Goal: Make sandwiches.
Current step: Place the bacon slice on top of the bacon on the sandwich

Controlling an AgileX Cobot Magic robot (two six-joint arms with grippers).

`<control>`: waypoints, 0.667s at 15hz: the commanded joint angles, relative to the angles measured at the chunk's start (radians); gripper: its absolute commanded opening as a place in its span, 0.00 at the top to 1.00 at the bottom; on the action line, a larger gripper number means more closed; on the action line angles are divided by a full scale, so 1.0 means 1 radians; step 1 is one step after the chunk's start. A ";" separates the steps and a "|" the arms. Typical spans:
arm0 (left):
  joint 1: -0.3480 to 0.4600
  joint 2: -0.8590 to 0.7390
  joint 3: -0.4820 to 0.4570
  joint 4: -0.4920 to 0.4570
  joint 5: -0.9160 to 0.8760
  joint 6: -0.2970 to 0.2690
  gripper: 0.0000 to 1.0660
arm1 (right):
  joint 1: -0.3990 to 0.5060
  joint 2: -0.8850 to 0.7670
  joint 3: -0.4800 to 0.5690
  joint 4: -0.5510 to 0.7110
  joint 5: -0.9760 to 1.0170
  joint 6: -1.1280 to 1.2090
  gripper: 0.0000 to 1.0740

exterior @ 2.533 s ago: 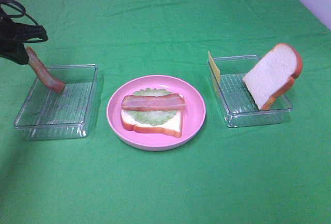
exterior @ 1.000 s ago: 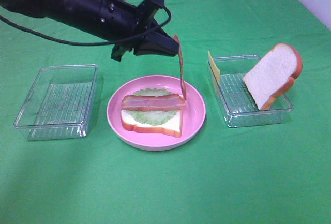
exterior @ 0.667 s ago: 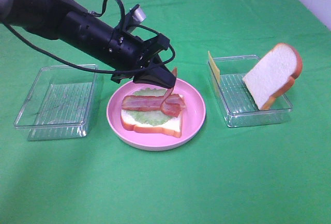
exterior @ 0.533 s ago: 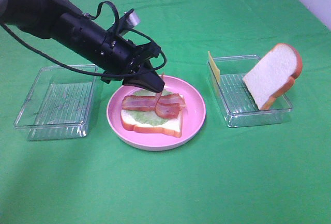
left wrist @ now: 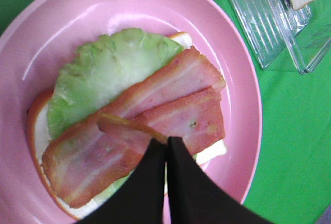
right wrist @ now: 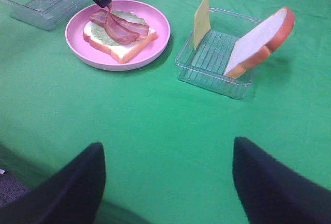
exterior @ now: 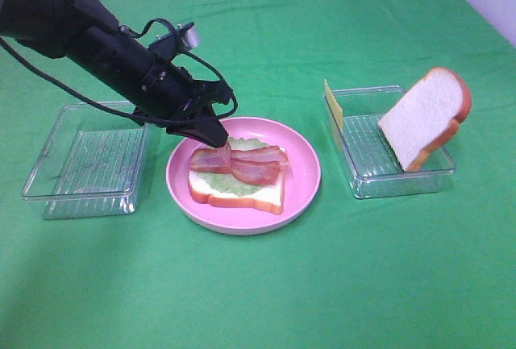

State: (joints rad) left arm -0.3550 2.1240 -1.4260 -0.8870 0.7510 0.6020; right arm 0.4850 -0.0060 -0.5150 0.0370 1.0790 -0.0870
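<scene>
My half-built sandwich (exterior: 236, 178) sits on the pink plate (exterior: 306, 173) mid-worktop. A bacon strip (left wrist: 124, 133) is draped across its top, with one end pinched in my left end effector (exterior: 213, 135), jaws closed tight. I judge this to be the bacon-laying step. Next I'd release, lift clear, then go for the cheese (exterior: 333, 107). The left wrist view shows that pinch up close. Only the right wrist view shows my right end effector (right wrist: 166, 175), gaping wide and empty.

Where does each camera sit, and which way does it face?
Exterior high: mounted high, angled down at the table; left arm visible.
Left wrist: above the pink plate, facing the sandwich; left gripper shut on a bacon strip.
Right wrist: low, facing across the table; open right gripper.
Shared: all three show that plate.
</scene>
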 commanded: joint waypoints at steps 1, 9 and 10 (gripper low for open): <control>-0.002 0.000 -0.003 0.025 -0.007 -0.006 0.83 | -0.003 -0.014 0.002 -0.005 -0.010 -0.010 0.38; -0.001 -0.111 -0.003 0.074 0.020 -0.016 0.34 | -0.003 -0.014 0.002 -0.005 -0.010 -0.010 0.38; -0.001 -0.141 -0.003 0.089 0.020 -0.037 0.34 | -0.003 -0.014 0.002 -0.005 -0.010 -0.010 0.38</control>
State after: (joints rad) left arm -0.3550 1.9950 -1.4260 -0.7970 0.7600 0.5740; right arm 0.4850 -0.0060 -0.5150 0.0370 1.0790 -0.0870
